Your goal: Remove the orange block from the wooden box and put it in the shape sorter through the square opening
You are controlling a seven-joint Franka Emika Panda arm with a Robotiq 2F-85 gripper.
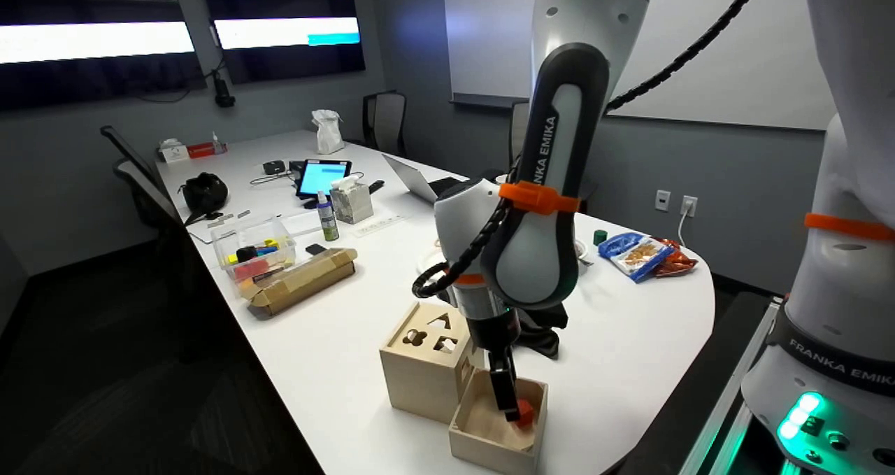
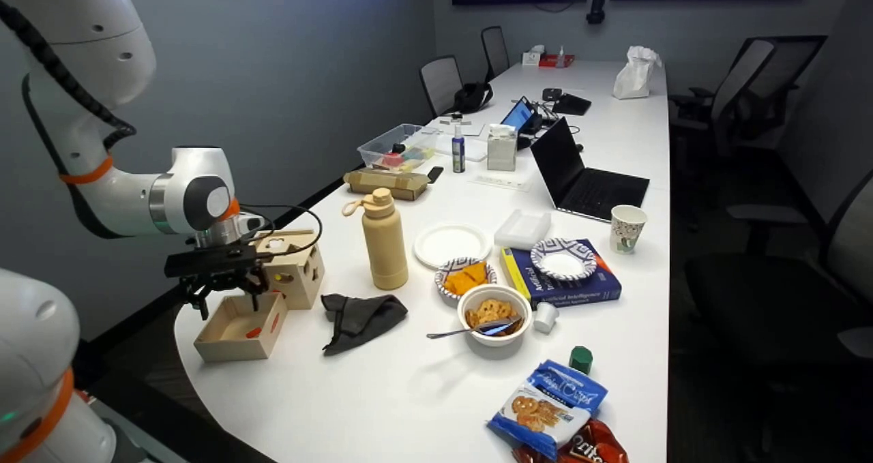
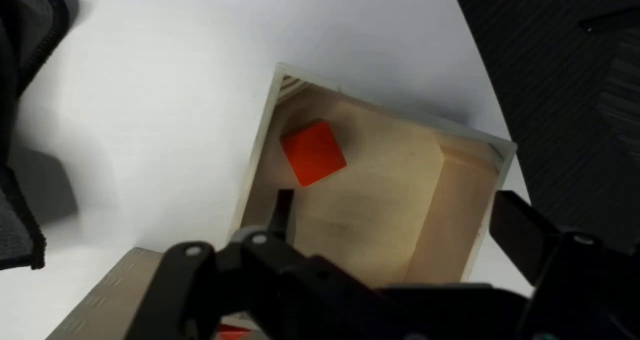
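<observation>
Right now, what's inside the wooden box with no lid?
The orange block lies inside the wooden box, near one corner. In the wrist view, the end effector covers one end of the box, and whatever is under the block can't be seen.

Block (image 3: 313, 153) is showing plain orange-red, box (image 1: 489, 448) and sorter (image 1: 419, 387) pale wood tan, gripper (image 2: 229, 307) black, table (image 2: 382, 395) white, cloth (image 2: 361, 318) dark grey, bottle (image 2: 385, 248) tan, book (image 2: 580, 292) blue with yellow, small plate (image 2: 565, 265) white with bluish geometric rim.
</observation>
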